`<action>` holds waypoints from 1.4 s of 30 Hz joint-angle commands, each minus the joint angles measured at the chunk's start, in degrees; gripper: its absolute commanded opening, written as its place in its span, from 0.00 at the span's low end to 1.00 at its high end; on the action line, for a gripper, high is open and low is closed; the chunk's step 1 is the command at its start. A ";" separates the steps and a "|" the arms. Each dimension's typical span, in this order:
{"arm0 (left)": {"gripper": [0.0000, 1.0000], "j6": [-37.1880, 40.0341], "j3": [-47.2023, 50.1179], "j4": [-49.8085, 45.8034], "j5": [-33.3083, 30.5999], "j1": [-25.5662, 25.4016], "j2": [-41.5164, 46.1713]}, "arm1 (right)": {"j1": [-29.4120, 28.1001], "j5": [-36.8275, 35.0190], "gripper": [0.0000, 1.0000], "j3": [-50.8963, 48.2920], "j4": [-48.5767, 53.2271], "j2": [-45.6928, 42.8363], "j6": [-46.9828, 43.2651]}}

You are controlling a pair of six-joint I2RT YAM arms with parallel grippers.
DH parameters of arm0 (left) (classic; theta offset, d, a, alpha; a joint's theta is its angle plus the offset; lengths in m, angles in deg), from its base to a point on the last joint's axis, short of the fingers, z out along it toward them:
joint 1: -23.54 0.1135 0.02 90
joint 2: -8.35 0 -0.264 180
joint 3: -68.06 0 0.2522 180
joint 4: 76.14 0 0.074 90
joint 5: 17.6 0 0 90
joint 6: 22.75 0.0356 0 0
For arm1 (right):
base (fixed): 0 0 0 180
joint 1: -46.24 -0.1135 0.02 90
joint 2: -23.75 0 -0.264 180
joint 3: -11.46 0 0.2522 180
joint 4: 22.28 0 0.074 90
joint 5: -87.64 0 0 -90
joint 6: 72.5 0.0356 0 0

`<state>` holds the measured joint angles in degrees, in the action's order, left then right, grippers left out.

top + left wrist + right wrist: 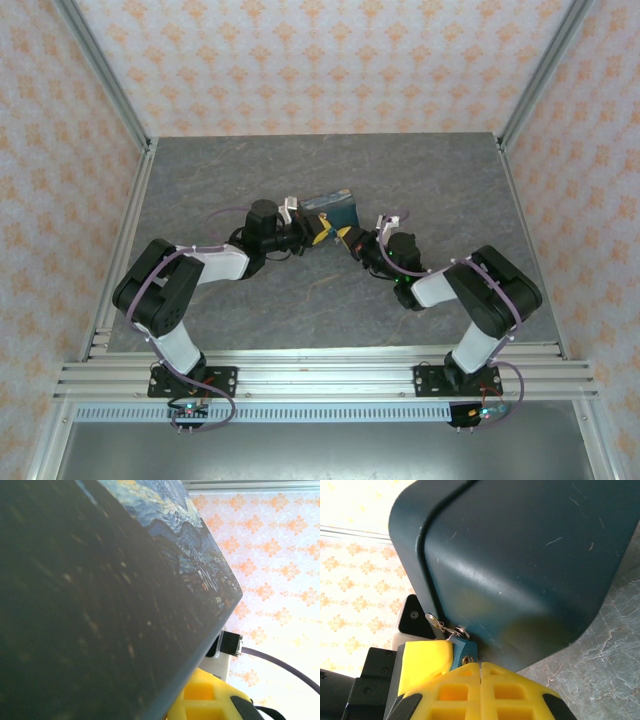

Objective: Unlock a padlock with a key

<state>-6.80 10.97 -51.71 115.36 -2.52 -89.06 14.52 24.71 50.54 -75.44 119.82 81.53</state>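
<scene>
Left arm reaches in from the left. The left gripper (319,232) sits at table (200,180) centre, against the near-left side of the box (332,207). In its wrist view the dark box wall (100,605) is pressed up close, swirl-print lid at the top edge, and one yellow finger (202,700) shows below it. I can't see the jaw gap there, but I read the jaws as closed.

In the right wrist view that same left finger (425,660) is a yellow block just left of the lock. A small silvery piece with a hole, which I take as part of the box's clasp, sticks out right above the finger's top edge and points toward the box corner. I can't tell whether it's pinched or only touching.

The padlock (465,652) is tiny and blue, hanging at the box's lower front corner (520,570), with a small metal loop above it and a brass keyhole facing the camera. It sits between the left finger and the right fingertips and touches the tip of the right gripper (480,672). Key not in the keyhole.

Right gripper: yellow pads pressed flat together, no gap. I can't tell whether the lock body is caught in them. From above it (347,238) is just right of the left one, tips nearly meeting under the box's near edge. Right arm comes in from the right.
</scene>
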 commanded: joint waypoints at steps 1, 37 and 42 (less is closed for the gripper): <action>0.00 2.58 -0.09 0.43 6.99 -1.62 3.37 | 0.67 0.72 0.00 2.45 -2.17 0.73 -0.93; 0.00 -8.04 0.02 12.43 2.68 -1.65 4.70 | 0.71 2.10 0.00 1.40 -5.00 1.27 3.02; 0.00 -8.49 -0.07 13.10 1.80 -1.66 5.23 | 0.58 1.59 0.00 1.29 -4.27 1.52 4.15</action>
<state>-14.58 12.04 -47.97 115.10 -2.61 -87.94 16.29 25.54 51.81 -79.18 121.64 84.65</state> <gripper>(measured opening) 0.082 0.045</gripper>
